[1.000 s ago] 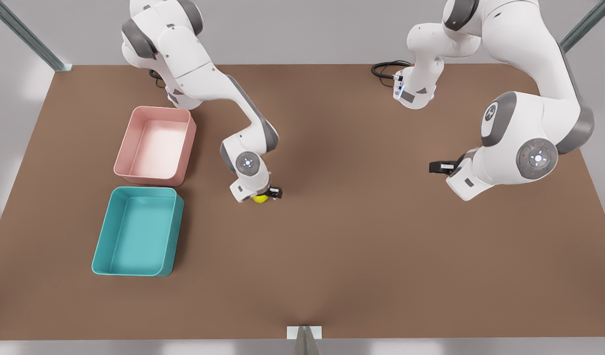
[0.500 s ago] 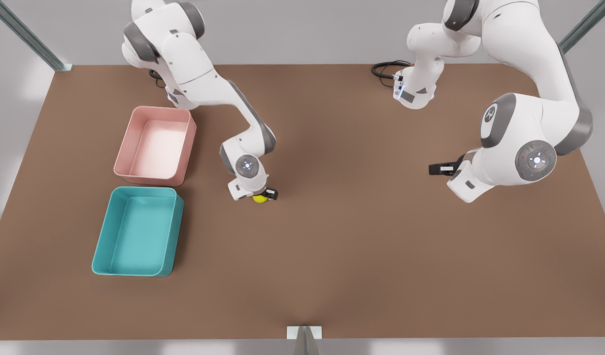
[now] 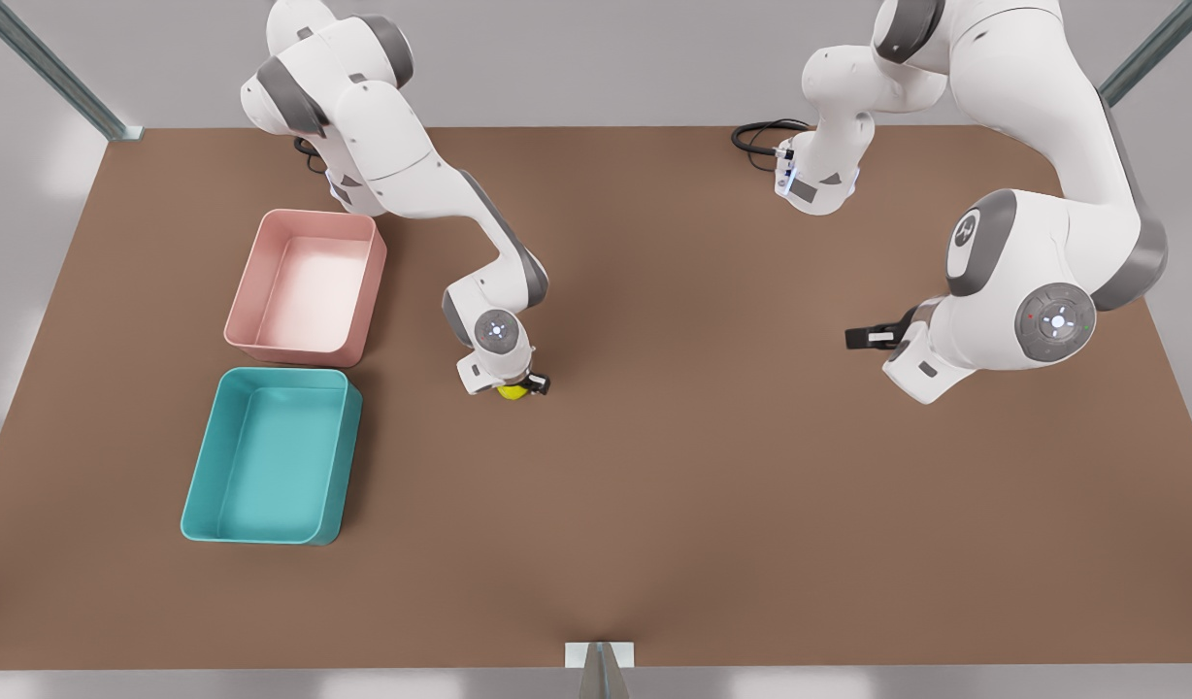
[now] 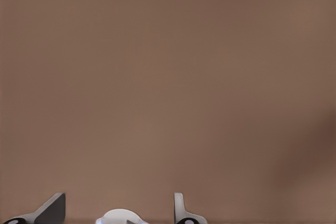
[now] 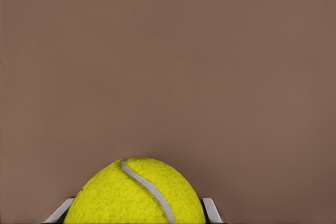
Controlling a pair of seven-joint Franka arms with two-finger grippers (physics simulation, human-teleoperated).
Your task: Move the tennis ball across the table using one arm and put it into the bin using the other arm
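While the left gripper waits spread apart at the front view's right, the right gripper clamps the tennis ball mid-table.

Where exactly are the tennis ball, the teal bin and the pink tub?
tennis ball (image 5: 137, 195): right wrist view, fuzzy face beside the seam.
teal bin (image 3: 268, 461): front view, bare inner floor.
pink tub (image 3: 310, 291): front view, bare inner floor.
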